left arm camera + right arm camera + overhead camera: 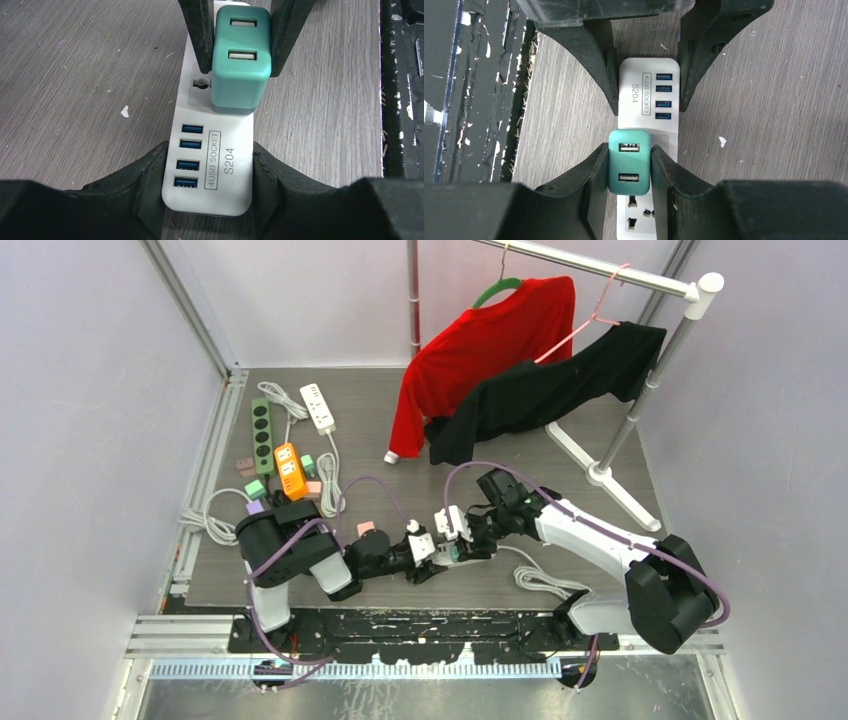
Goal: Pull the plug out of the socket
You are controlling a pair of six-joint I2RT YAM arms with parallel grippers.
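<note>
A teal plug [629,162] with two USB slots sits upright in a white socket strip [644,82] that lies flat on the grey wood-grain table. My right gripper [629,166] is shut on the plug, with one finger pressed on each side. In the left wrist view, the plug [240,65] stands between those dark fingers [200,35]. My left gripper [209,167] is shut on the USB end of the socket strip [237,192] and touches both of its long edges. The two grippers [428,558] [462,545] meet at the table's near centre.
A green strip [262,435], a white strip [318,407], an orange strip [291,471] and small coloured adapters [255,488] lie at the back left. A rack holds a red garment [480,350] and a black garment [540,390] at the back right. The black base plate [400,100] is close by.
</note>
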